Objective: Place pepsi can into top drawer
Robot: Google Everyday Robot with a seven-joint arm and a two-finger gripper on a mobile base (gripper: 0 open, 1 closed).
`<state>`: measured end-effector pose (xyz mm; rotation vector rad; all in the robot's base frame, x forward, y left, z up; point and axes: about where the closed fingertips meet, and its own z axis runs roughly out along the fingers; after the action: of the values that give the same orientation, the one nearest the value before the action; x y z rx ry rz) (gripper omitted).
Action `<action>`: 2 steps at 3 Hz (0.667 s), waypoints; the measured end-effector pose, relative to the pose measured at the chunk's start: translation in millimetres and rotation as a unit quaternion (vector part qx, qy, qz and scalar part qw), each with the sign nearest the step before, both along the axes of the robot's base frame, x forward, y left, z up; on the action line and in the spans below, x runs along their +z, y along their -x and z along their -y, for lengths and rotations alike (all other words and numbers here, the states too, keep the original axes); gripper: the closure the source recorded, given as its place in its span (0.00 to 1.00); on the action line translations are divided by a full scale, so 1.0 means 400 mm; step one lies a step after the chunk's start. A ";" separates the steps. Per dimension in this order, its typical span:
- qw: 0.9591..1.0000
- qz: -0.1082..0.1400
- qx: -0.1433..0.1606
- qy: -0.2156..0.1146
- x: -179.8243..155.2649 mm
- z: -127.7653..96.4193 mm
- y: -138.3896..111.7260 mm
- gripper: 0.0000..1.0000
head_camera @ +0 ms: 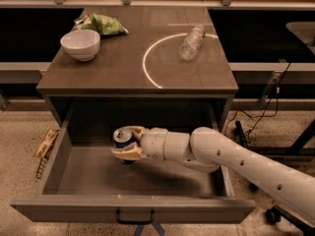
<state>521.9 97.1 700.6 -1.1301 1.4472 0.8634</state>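
Reaching into the pulled-open grey wood-grain top drawer [74, 210], left of its middle. Loosening the beige two-finger end effector [127, 142] on the small dark-blue, silver-topped pepsi can [120, 136], roughly upright in the drawer. Farther back, resting on the dark surface [113, 73]: white bowl [80, 44], green bag [101, 24], clear plastic bottle [191, 42] lying on its side.

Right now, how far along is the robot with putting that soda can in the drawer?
Done: the top drawer stands open, and the pepsi can is already down inside it, left of centre. In hand: the gripper is opening around the can; whether it touches the drawer floor is unclear. Left: finish letting go, withdraw.
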 end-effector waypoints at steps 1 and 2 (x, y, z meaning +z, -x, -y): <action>1.000 0.005 0.008 0.003 -0.041 -0.049 -0.005 0.60; 1.000 0.010 0.008 0.005 -0.064 -0.072 -0.013 0.36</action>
<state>527.1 126.0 674.9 -1.1573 1.4282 0.8544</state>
